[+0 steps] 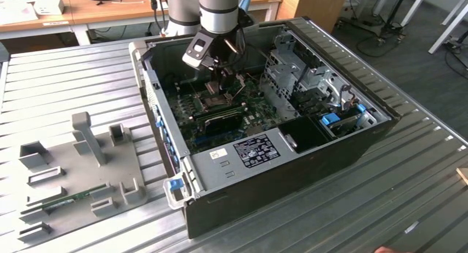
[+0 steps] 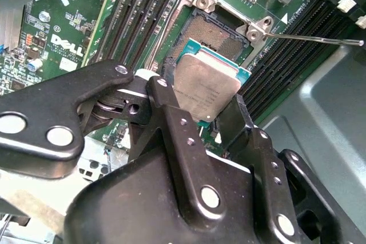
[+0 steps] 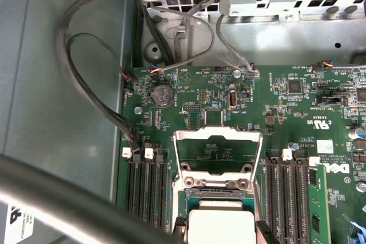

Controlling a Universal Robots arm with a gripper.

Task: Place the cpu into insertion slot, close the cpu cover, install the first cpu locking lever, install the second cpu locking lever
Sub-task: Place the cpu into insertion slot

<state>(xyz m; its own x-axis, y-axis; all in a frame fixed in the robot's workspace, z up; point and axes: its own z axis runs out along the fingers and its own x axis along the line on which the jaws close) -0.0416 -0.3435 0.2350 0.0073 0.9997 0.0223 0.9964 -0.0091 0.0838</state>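
While a gray fixture [image 1: 80, 171] sits on the counter [image 1: 351, 220] at the exterior view's left, we see the jaws gripping the cpu [image 2: 209, 84] over the insertion slot [image 2: 214, 32], the cpu cover [image 3: 218, 135] raised, near the case's printed label [image 1: 256, 150].

Arm [image 1: 218, 6] upright; gripper [image 2: 197, 100] tight on the cpu [image 2: 210, 78]

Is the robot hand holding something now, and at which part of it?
Yes: the hand holds the small flat square beige-silver cpu by two opposite edges, over the dark square insertion slot.
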